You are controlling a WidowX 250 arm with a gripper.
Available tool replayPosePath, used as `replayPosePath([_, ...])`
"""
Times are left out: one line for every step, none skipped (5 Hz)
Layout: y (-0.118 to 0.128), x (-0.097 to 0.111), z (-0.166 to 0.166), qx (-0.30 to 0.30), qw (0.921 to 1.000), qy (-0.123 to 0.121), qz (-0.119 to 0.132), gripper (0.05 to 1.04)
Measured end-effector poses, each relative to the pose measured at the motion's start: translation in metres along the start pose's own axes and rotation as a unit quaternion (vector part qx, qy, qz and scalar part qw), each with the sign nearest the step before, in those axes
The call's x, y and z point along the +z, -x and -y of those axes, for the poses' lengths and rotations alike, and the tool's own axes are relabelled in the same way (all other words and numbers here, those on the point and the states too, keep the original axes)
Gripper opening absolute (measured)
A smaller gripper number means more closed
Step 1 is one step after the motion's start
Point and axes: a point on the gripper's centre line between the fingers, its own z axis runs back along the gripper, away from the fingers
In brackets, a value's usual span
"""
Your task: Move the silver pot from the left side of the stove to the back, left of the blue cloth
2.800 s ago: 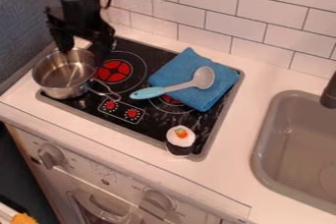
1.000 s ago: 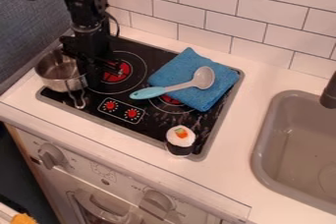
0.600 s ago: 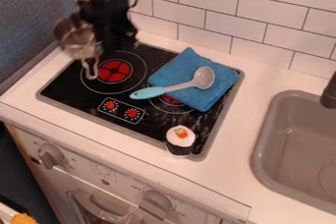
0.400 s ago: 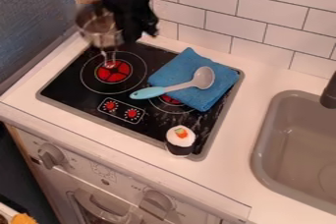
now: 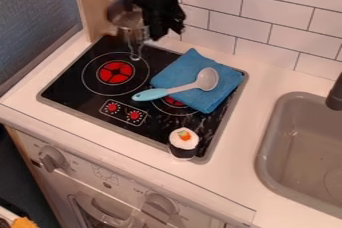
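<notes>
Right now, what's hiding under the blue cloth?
Part of a red burner peeks out at the blue cloth's lower-left edge, and the black stovetop shows around it. The rest underneath is covered, so I can't tell what else is there.

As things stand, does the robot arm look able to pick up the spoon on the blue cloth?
Probably not: the end effector seems occupied with the metal pot. Nothing covers the spoon on the blue cloth, though, so it looks free from above.
</notes>
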Motion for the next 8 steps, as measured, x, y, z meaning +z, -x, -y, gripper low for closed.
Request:
replayPosePath([0.003,-0.020,0.005,-0.012,0.9998,0.008,-0.015,0.079])
replayPosePath([0.003,-0.035,0.009,-0.025,0.9992,0.011,-0.028,0.079])
replayPosePath([0.003,-0.036,0.008,-0.026,0.9993,0.006,-0.025,0.079])
replayPosePath([0.009,-0.046,0.015,-0.030,0.9988,0.019,-0.033,0.114])
replayPosePath([0.010,-0.047,0.018,-0.029,0.9986,0.026,-0.035,0.299])
replayPosePath([0.012,-0.048,0.017,-0.028,0.9987,0.019,-0.039,0.582])
replayPosePath([0.016,-0.046,0.019,-0.030,0.9985,0.022,-0.040,0.881])
replayPosePath([0.016,-0.043,0.018,-0.036,0.9984,0.021,-0.038,1.004])
